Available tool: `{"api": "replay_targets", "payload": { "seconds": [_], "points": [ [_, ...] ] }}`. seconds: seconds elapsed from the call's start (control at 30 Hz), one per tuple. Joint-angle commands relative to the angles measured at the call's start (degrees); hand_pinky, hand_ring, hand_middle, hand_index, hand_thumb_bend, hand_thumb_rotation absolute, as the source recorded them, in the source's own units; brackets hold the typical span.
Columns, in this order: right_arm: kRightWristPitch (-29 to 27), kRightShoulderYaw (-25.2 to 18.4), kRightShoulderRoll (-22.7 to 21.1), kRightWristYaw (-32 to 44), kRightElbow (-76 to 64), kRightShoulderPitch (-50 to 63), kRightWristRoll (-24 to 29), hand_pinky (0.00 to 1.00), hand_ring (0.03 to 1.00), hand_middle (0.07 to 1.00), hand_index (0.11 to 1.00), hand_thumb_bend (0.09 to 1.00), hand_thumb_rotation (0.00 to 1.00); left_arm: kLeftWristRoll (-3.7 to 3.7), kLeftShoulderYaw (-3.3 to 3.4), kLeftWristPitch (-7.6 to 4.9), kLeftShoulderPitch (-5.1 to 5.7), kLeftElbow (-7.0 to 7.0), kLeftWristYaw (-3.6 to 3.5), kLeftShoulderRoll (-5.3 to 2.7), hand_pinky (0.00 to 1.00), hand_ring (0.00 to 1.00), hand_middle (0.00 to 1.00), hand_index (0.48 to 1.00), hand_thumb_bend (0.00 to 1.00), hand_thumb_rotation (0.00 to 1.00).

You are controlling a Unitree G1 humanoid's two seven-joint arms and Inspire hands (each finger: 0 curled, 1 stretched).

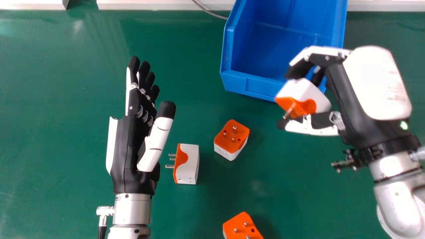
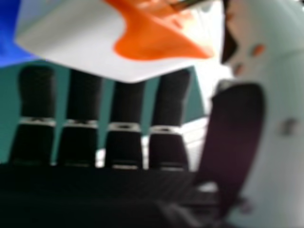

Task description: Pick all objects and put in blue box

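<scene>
Right hand [image 1: 348,94] fingers grasp one plug [image 1: 307,90] by blue box [image 1: 245,83], drop pending; left hand [image 1: 126,142] fingers released, three more plugs [image 1: 189,164] [image 1: 231,137] [image 1: 240,225] on bench [image 1: 66,132] to go.

The box [image 1: 247,85] stands on the far side of the table [image 1: 59,139], right of the middle, with a cable [image 1: 212,14] at the far edge, to its left. Nearer than the box lies the middle plug adapter [image 1: 231,137]; the left plug adapter [image 1: 188,162] lies left of that and a little nearer. The near plug adapter [image 1: 241,227] lies at the near end, slightly right of the middle one. The left hand [image 1: 126,146] is left of all three. The held plug adapter [image 1: 302,91] is in the right hand [image 1: 373,79], by the box's near right corner.
</scene>
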Motion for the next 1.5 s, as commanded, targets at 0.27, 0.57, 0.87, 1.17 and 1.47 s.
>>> {"api": "replay_targets", "payload": {
  "seconds": [0.27, 0.57, 0.87, 1.17, 1.47],
  "points": [
    [-3.7, 2.8, 1.7, -0.9, 2.2, -15.6, -2.9, 0.33, 0.412, 0.504, 0.504, 0.508, 0.00, 0.60, 0.75, -2.42, -2.22, 2.42, -0.13, -0.82, 1.00, 1.00, 1.00, 1.000, 0.73, 0.67],
    [-6.4, 3.7, 1.5, -4.0, 22.1, -31.2, -1.4, 0.31, 0.405, 0.503, 0.515, 0.501, 0.00, 0.92, 1.25, -3.16, -3.48, 4.01, -0.29, -0.82, 1.00, 1.00, 1.00, 1.000, 0.73, 0.67],
    [-7.4, 7.2, -0.2, -18.4, 50.4, -45.0, -6.3, 0.31, 0.403, 0.499, 0.522, 0.498, 0.00, 1.07, 1.49, -3.68, -3.95, 4.61, -0.10, -0.94, 1.00, 1.00, 1.00, 1.000, 0.73, 0.67],
    [-6.3, 11.4, -1.0, -22.2, 63.9, -50.7, -6.8, 0.30, 0.401, 0.496, 0.529, 0.496, 0.00, 1.25, 1.36, -3.54, -3.75, 4.40, 0.17, -1.29, 1.00, 1.00, 1.00, 1.000, 0.74, 0.67],
    [2.5, 14.8, -1.7, -14.7, 62.7, -50.9, -8.3, 0.29, 0.403, 0.504, 0.533, 0.493, 0.00, 1.24, 1.33, -4.15, -3.90, 5.04, 0.07, -1.41, 1.00, 1.00, 1.00, 1.000, 0.74, 0.67]
  ]
}}
